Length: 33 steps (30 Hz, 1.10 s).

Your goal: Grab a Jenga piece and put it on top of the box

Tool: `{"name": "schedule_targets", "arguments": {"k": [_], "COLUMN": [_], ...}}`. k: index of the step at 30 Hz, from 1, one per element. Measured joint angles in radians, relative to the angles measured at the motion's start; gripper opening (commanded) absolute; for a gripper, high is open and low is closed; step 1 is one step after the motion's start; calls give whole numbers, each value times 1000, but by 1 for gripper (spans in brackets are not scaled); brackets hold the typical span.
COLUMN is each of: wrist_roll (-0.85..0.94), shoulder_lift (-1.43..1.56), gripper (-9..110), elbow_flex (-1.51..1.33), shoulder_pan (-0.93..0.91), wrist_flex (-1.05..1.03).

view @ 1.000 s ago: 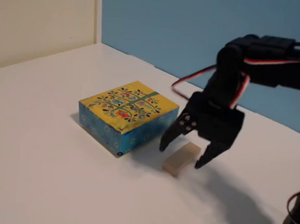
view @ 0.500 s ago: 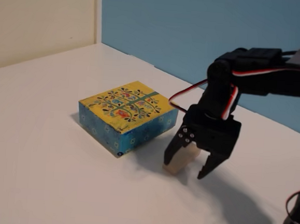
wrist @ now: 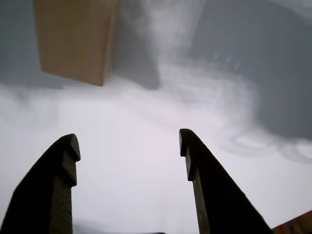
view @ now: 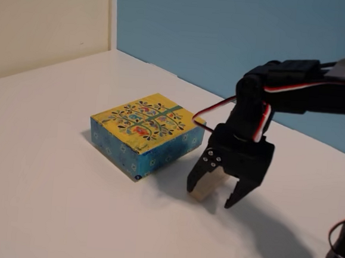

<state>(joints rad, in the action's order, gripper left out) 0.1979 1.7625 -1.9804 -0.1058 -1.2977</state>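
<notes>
The grasp is in hand: spread fingers point(view: 213, 193) are beside the block point(view: 206, 188) on the table point(view: 48, 191); next they must line up with it.

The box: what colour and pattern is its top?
The box has a yellow top with a colourful floral tree pattern, seen best in the fixed view.

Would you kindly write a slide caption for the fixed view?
Open gripper lowered near the Jenga piece on the white table, beside the floral box.
</notes>
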Motion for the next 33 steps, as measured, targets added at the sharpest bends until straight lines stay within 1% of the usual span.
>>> {"name": "schedule_targets", "arguments": {"k": [13,23,33], "wrist_roll": [-118,-150,-155], "shoulder_lift": [-5,-71,-133], "gripper": [24,25,25], "elbow_flex": [17,46,57], "shoulder_pan": [-35,-112,-140], "wrist_flex": [66,107,130]}}
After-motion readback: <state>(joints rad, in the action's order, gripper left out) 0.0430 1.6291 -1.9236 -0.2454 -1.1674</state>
